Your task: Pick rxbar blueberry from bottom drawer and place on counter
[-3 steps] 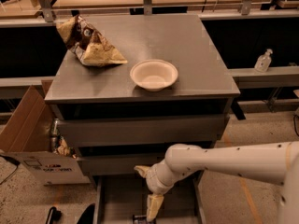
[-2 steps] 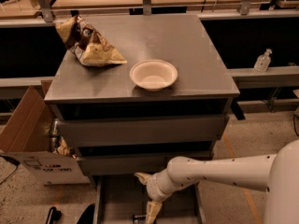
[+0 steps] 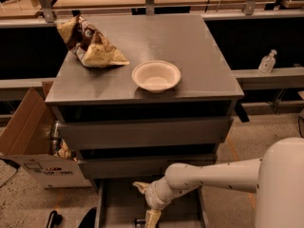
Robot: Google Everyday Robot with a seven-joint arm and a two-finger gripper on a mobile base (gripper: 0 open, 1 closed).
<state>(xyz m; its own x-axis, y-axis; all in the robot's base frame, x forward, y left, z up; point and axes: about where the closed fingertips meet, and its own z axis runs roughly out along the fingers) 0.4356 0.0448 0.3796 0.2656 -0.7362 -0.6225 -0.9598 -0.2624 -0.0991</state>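
As btm drawer (image 3: 118, 204) gapes, tool (image 3: 152, 218) hangs btwn walls.

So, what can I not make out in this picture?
1. The gripper, camera view: it is down in the bottom drawer, and the picture's lower edge cuts off its tip.
2. The rxbar blueberry: not found. The arm and the lower edge hide much of the drawer floor.
3. What is inside the cardboard box: too dark and small, and partly behind the cabinet.
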